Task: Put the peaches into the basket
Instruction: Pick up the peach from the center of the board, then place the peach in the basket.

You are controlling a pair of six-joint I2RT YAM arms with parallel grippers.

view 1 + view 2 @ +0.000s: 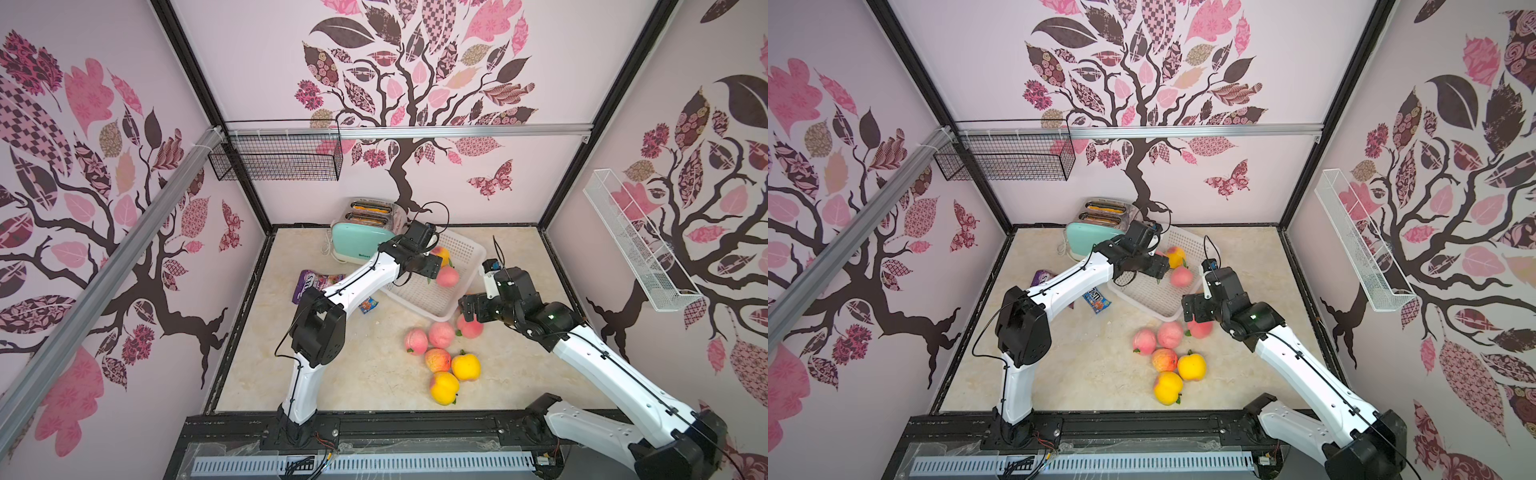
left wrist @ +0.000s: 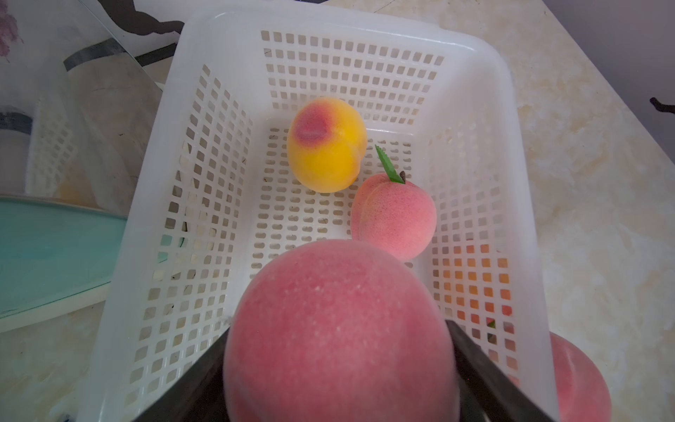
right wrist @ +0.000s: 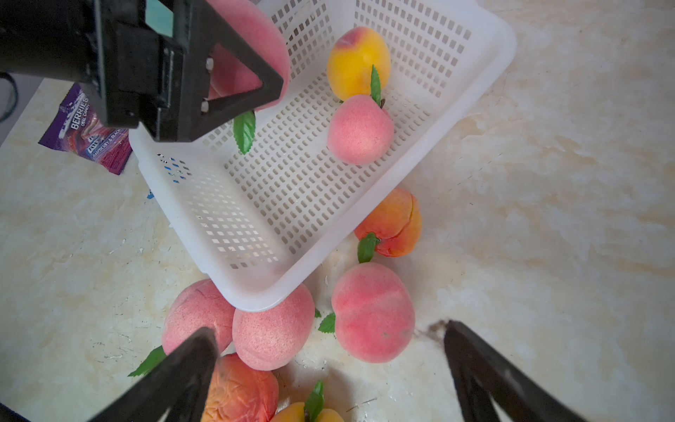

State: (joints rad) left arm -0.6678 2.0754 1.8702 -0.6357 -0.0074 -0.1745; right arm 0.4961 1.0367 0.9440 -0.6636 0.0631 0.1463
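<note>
Nearest, six peaches lay loose on the table, all to do. Just beyond, R gripper hung wide open & empty over the pink peach by the near corner of the basket. Inside it: a yellow peach & a small pink peach. L gripper was clamped on the held peach above the basket, not let go. Approx 3 of 10 dealt w/. R wrist view showed an orange peach by the basket's right wall; couldn't make it out in the top views.
</note>
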